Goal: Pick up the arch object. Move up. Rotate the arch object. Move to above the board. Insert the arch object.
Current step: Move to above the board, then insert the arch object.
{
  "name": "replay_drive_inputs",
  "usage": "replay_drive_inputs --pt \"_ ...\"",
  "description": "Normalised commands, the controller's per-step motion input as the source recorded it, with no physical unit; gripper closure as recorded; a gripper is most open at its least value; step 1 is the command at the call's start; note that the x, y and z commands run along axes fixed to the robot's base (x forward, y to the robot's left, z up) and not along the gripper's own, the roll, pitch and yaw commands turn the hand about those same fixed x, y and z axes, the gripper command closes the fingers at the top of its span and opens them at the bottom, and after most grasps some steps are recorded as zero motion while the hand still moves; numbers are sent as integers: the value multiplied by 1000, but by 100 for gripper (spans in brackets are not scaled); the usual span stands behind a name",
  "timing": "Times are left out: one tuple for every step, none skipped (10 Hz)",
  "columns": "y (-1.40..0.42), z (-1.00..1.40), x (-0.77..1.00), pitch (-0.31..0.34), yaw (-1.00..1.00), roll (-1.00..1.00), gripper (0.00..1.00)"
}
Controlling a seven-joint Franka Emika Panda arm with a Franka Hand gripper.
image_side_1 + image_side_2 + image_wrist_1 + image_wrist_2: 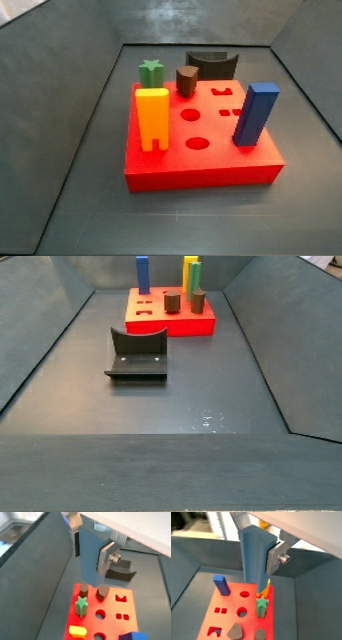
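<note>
Above the red board [110, 614], high in both wrist views and absent from both side views, the hand [100, 567] hangs with two silver fingers [107, 559] showing and the blue-grey arch object held between its plates. Just beside the board's edge on the bin floor [174, 406], an empty black stand rests. By my judgement picking up and lifting are done and inserting remains, while the blue block [255, 113], orange block [152, 118], green star piece [151, 72] and brown peg [186, 80] already stand in their holes.
</note>
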Motion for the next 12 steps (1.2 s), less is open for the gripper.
replay_drive_inputs --pt "-132 42 98 146 1000 84 100" --pt "-108 30 88 156 1000 94 100" --pt "-74 24 86 189 1000 118 100" --pt "-58 25 85 220 1000 143 100" --pt "-53 24 87 250 964 174 100" --pt "-48 15 89 221 704 170 100" --pt "-42 14 94 163 309 165 100" --pt "-40 13 91 144 215 163 100" --pt "0 0 0 37 0 0 100" --pt "0 0 0 0 9 0 100" --pt "29 -89 149 0 254 30 100" --pt "140 -149 229 0 471 101 100"
